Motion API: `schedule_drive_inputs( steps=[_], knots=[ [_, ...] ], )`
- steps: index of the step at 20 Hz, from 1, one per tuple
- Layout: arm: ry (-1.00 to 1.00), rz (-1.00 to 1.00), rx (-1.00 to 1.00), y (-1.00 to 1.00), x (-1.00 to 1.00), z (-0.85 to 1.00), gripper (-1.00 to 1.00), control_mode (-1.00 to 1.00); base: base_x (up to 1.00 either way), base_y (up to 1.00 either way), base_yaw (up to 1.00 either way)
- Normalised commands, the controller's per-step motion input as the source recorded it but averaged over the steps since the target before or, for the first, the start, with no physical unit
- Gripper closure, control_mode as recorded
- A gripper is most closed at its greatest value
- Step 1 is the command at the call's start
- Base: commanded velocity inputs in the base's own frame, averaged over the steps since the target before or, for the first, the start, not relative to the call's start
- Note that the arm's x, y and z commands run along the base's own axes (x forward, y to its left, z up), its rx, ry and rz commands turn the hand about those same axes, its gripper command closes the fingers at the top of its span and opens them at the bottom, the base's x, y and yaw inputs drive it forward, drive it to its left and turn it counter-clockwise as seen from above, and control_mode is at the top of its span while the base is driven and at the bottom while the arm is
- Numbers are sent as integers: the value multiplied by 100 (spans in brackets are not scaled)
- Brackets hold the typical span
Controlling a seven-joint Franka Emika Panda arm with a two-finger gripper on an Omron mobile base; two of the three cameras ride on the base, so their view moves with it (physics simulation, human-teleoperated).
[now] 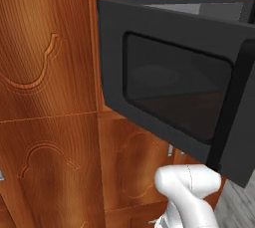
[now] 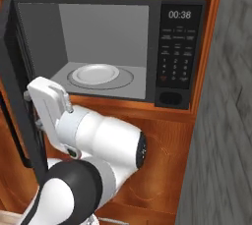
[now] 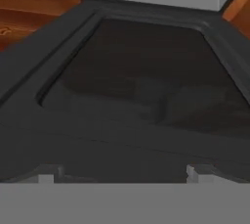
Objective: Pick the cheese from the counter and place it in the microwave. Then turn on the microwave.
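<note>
The large black built-in microwave [image 2: 113, 52] is seen with its door [image 1: 174, 87] swung wide on the left-hand hinge, so that the grey cavity is laid open for loading. A round white plate [image 2: 96, 74] is seen lying on the grey turntable in the cavity, and nothing is seen resting on it. The small yellow-tan cheese chunk cannot be located in these pictures, so the picking step is judged not yet done. The button panel with its lit display [image 2: 178, 47] is set along the right edge of the microwave, well clear of the door. The white arm [image 2: 93, 140] is held low in front of the cavity, close beside the door's inner face, whose dark window pane is faced at short range in the hand view. The tool is spread wide and nothing is held in it. Brown carved wooden cabinet fronts [image 1: 45, 72] surround the microwave; the open door is judged the main obstacle to any swing leftward.
</note>
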Motion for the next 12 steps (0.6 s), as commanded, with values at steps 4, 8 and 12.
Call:
schedule_drive_inputs(
  steps=[4,8,12],
  knots=[
    [4,22,0,64,-37,0,-100,-100,0,0,0],
    [7,24,0,66,-28,0,-100,-100,0,0,0],
    [6,27,0,72,-27,0,-100,-100,0,0,0]
  ],
)
